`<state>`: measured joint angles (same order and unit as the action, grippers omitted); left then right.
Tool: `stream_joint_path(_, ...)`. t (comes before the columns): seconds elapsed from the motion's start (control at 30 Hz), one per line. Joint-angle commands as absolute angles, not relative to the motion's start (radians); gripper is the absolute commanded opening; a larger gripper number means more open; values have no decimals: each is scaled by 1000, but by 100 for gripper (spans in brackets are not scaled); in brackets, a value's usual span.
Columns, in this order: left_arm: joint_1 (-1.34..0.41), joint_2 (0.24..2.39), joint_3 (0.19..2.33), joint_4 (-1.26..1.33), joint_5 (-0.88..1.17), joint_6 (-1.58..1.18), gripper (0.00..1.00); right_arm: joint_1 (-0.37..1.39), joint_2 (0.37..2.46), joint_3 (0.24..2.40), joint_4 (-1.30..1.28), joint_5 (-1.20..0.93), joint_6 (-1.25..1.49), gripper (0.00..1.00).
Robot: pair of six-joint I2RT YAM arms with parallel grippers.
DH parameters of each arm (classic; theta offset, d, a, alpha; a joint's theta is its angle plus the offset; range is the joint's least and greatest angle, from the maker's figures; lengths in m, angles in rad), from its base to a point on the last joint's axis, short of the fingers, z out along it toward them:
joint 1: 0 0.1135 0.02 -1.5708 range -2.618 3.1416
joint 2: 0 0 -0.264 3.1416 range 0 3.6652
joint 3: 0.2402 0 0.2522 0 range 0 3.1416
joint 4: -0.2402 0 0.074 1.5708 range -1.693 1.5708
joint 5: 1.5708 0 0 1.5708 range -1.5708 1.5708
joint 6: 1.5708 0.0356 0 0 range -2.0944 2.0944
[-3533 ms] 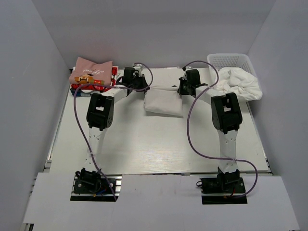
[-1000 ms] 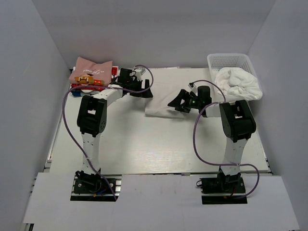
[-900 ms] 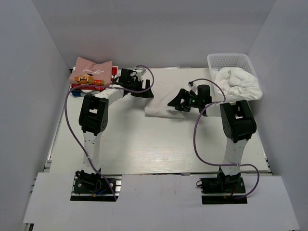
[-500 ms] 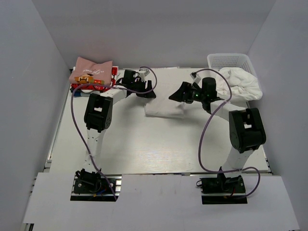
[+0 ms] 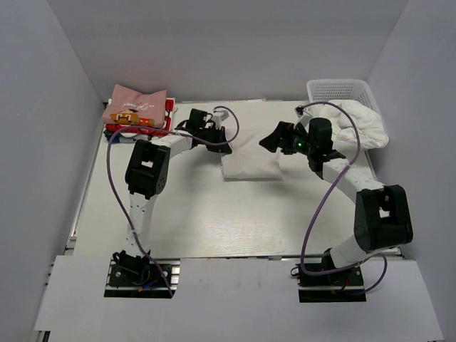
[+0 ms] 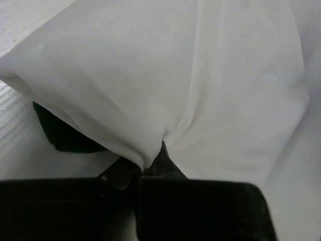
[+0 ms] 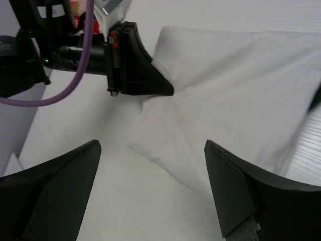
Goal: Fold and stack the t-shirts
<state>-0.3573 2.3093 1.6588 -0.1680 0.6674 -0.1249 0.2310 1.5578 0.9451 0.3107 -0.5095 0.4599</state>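
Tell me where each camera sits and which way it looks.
Top external: overhead behind, looking down at the table; left arm, right arm show.
Left wrist: on left arm, facing the white shirt; left claw pinches it.
Right wrist: on right arm, facing that shirt; open right claw shows.
Wrist views share the shirt.

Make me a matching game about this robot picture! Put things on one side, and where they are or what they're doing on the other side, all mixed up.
Things:
1. left fingers
2. right fingers
3. basket
4. pile of folded shirts

Where or what:
A. back left of the table
B. open, holding nothing
C. pinching the white shirt
D. back right, with white cloth in it

Pairs: 1-C, 2-B, 3-D, 4-A
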Motion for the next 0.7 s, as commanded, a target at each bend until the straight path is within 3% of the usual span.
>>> stream_joint_path(0.0, -351, 2246, 1721, -284, 598, -23, 0, 229, 1471, 922, 253, -352, 381, 90)
stream_joint_path(0.27, -339, 2054, 1798, -553, 385, 397, 0, 227, 1324, 787, 180, -201, 301, 90)
stream_joint_path(0.47, -307, 1936, 1776, -613, 209, 537, 0, 229, 1302, 741, 209, -157, 296, 90)
stream_joint_path(0.67, -216, 1925, 1905, -679, 129, 588, 0, 227, 1327, 756, 198, -146, 293, 90)
